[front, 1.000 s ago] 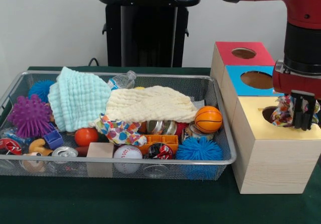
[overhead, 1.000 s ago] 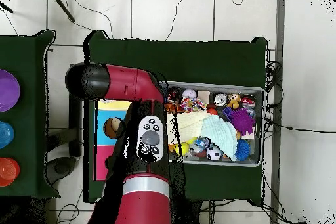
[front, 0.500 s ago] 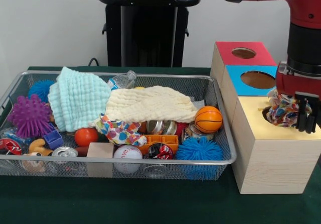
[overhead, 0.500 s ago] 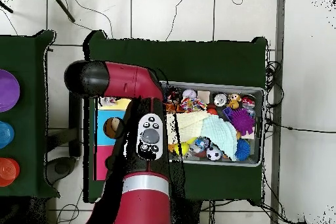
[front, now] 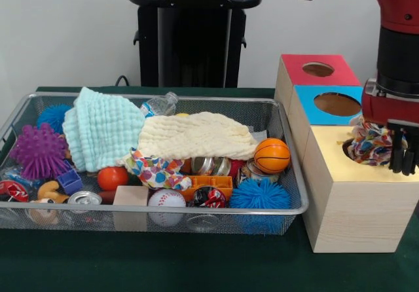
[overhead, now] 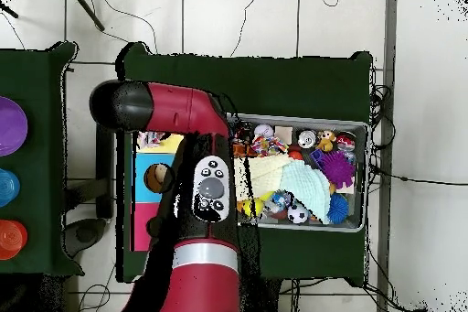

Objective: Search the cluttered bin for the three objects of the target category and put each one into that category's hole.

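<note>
From the front, my hand (front: pixel 398 149) hangs over the yellow-topped box (front: pixel 357 200) at the right of the surface (front: pixel 157 259). A dotted fabric piece (front: pixel 368 143) sits bunched against my dark fingers (front: pixel 397 151), right over the round hole (front: pixel 349 148) in the yellow top, covering most of it. I cannot tell whether my fingers are clamped on the cloth or parted from it. Behind the yellow box stand the blue-topped box (front: pixel 330 105) and the red-topped box (front: pixel 314 73), each with its own open hole.

The wire mesh bin (front: pixel 39 217) lies to the left of the boxes, just beside them. A second dotted fabric piece (front: pixel 154 171) lies near its middle, partly under the cream-yellow towel (front: pixel 196 135). The mint-green towel (front: pixel 101 128) is heaped to the left of that. Around them I see a purple spiky ball (front: pixel 38 149), a small basketball (front: pixel 272 155), a baseball (front: pixel 166 200), a blue fuzzy ball (front: pixel 260 194), an orange ball (front: pixel 112 177), a wooden block (front: pixel 131 197) and a plastic bottle (front: pixel 160 104). A crushed can by the baseball shows red and white print, but I cannot read any writing on it.

From overhead, my red arm (overhead: pixel 196 189) crosses the row of boxes and hides part of them. A bit of dotted fabric (overhead: pixel 152 138) peeps out at the yellow top (overhead: pixel 161 145). The bin (overhead: pixel 358 127) lies to the right of my arm, with both towels in it. My hand itself is hidden under the arm here. No label is legible in this view either.
</note>
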`<move>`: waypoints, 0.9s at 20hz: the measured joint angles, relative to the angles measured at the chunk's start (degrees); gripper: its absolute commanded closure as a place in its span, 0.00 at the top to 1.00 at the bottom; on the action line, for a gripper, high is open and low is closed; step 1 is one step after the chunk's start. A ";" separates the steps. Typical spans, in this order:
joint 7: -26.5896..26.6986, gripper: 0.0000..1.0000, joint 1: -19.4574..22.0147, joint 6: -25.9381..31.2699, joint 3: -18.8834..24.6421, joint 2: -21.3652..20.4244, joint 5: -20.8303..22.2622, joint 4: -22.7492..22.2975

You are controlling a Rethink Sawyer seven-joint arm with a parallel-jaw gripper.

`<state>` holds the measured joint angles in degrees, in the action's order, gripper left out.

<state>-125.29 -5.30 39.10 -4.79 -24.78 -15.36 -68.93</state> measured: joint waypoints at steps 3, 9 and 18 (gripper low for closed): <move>0.00 0.00 0.40 0.00 0.06 -0.01 0.00 0.01; 0.00 0.00 0.85 -0.01 0.11 0.00 0.00 0.02; 0.00 0.00 0.81 2.39 0.12 -0.68 -0.07 0.14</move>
<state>-125.29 -4.49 41.49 -4.67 -25.46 -15.43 -68.79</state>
